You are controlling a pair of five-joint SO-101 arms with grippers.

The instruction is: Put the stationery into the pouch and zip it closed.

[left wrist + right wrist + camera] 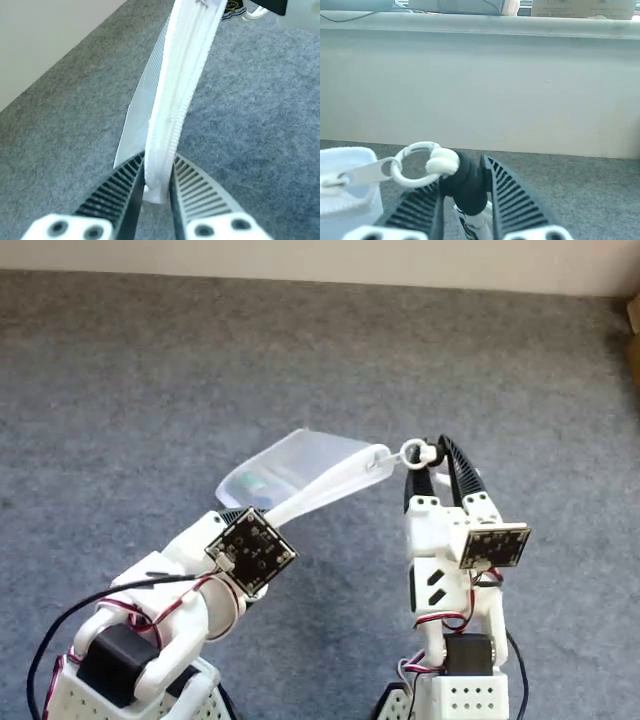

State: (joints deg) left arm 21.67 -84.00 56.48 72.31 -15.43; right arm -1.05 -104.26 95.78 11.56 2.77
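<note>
Grey carpet [150,370] | left tool [157,160] pinching raised pouch [300,472] end | right tool [462,172] pinching black item [465,182] by zip ring [418,145]

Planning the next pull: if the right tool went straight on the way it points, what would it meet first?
The way looks free: past the right tool lies grey carpet, then probably the pale wall; depth unclear.

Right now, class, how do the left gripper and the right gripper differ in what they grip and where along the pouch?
The left gripper is shut on the end of the zipper strip; the right gripper is shut on a black-capped item beside the ring pull. The left gripper sits at the end of the pouch away from that ring, the right gripper at the ring end. Both have ribbed jaws.
</note>
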